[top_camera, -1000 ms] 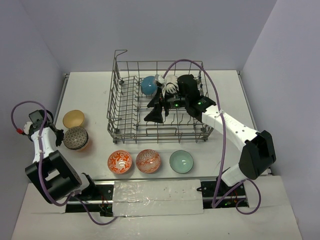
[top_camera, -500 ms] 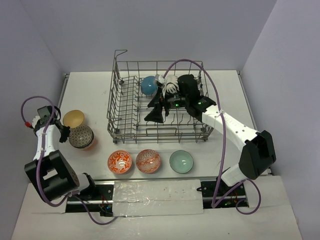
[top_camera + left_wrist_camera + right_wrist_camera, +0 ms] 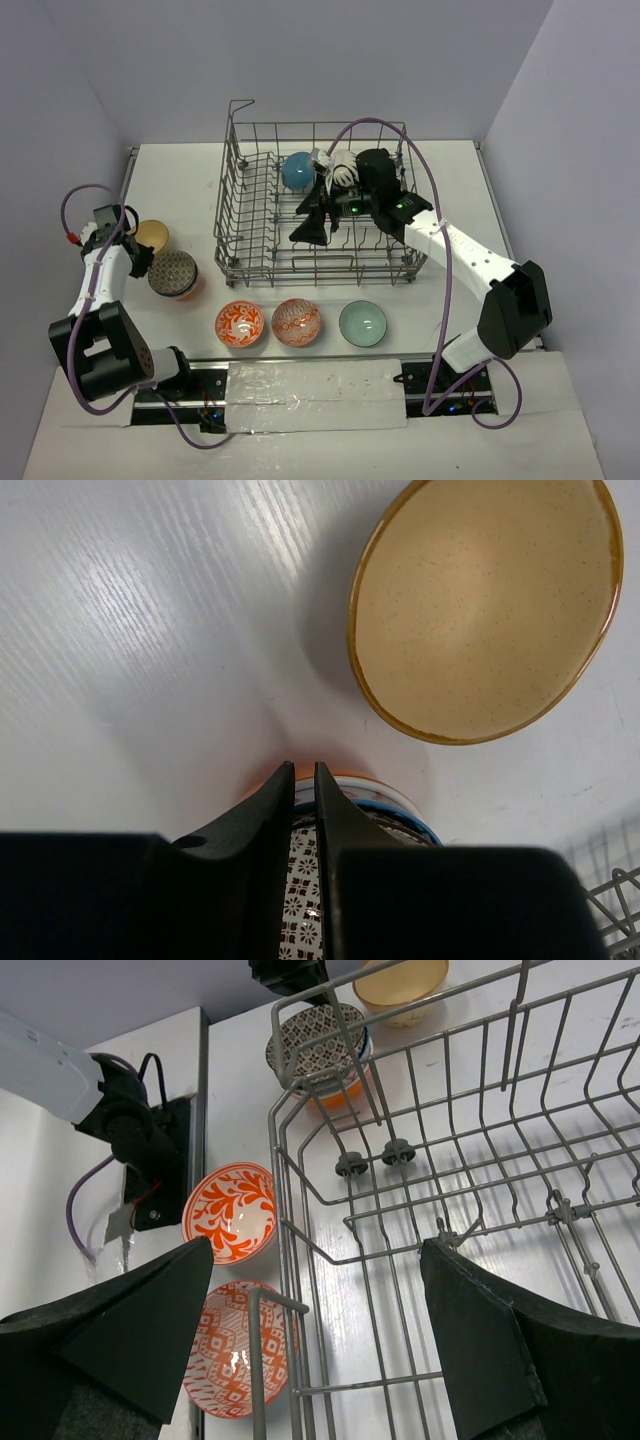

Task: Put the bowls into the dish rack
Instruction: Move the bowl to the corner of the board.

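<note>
Above the dish rack [image 3: 250, 272], right hand [image 3: 308, 220] spread wide, arm outstretched; left hand [image 3: 148, 262] pinching patterned bowl [image 3: 173, 272] at rim.

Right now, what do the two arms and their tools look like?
Both arms: white links, black joint housings, a purple cable looped along each. Left tool and right tool have black wedge-shaped fingers. Green lights glow on the right arm; the cable on the left arm ends in a red connector.

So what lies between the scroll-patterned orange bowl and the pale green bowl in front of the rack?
A lattice-patterned orange-red bowl, upright and in line with both. The top external view shows it plainly.
</note>
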### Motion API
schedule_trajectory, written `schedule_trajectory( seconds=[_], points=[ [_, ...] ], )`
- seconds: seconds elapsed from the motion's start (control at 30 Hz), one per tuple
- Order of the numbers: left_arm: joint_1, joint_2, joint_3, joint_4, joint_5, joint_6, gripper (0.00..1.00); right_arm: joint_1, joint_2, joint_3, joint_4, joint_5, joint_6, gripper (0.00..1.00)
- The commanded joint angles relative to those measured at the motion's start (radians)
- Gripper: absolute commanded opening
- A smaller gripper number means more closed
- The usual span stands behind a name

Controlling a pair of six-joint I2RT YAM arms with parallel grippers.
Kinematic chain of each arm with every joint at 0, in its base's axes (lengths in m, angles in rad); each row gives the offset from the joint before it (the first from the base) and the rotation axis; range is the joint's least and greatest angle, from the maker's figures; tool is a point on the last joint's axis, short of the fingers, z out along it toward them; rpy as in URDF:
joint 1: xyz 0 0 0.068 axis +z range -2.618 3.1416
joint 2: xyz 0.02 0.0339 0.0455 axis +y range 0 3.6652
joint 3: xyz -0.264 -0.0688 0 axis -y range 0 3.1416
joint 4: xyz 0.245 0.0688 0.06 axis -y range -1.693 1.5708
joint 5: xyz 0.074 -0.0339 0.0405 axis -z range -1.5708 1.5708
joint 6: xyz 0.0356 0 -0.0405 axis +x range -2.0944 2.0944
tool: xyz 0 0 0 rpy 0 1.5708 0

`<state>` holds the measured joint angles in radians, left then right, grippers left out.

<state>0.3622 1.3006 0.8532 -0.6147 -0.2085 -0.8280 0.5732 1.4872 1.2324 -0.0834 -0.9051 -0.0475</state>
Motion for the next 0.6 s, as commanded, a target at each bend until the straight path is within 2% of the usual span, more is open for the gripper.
schedule_trajectory(
  seconds=[0.0,0.33,0.57],
  points=[
    [-0.028,0.008,0.026,-0.01,-0.009,-0.022,0.19,-0.007,-0.01,0.002,0.013,0.006,-0.014,0.92],
    [-0.083,0.011,0.038,-0.006,-0.029,-0.023,0.19,-0.007,-0.011,0.006,0.008,0.009,-0.015,0.92],
    [-0.086,-0.047,0.119,-0.031,-0.069,0.007,0.19,-0.007,0.001,0.041,-0.029,0.014,-0.022,0.92]
  ],
)
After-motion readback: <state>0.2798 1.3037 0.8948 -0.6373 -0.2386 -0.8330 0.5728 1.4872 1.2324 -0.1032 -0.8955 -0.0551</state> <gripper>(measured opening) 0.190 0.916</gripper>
